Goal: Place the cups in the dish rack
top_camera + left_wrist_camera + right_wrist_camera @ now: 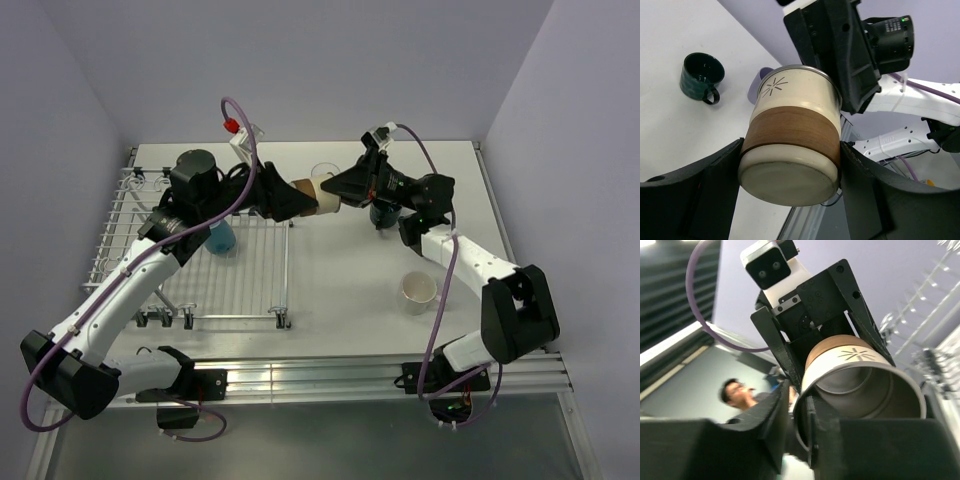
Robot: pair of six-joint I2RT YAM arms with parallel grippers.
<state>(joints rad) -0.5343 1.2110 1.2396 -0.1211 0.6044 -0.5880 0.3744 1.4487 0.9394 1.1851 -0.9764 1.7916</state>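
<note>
**Handover in mid-air.** I am holding the brown metal-lined cup (318, 196) on its side above the table (340, 290), just past the right edge of the dish rack (255, 280). My left gripper (790, 172) is clasping its base, with both fingers touching the wall. My right gripper (801, 427) is straddling the rim, and I cannot tell whether it is pinching. A light blue mug (221, 238) is sitting in the rack.

Brown metal-lined cup (792, 150) pressed between the jaws — dark teal mug (701, 77) beyond.
</note>
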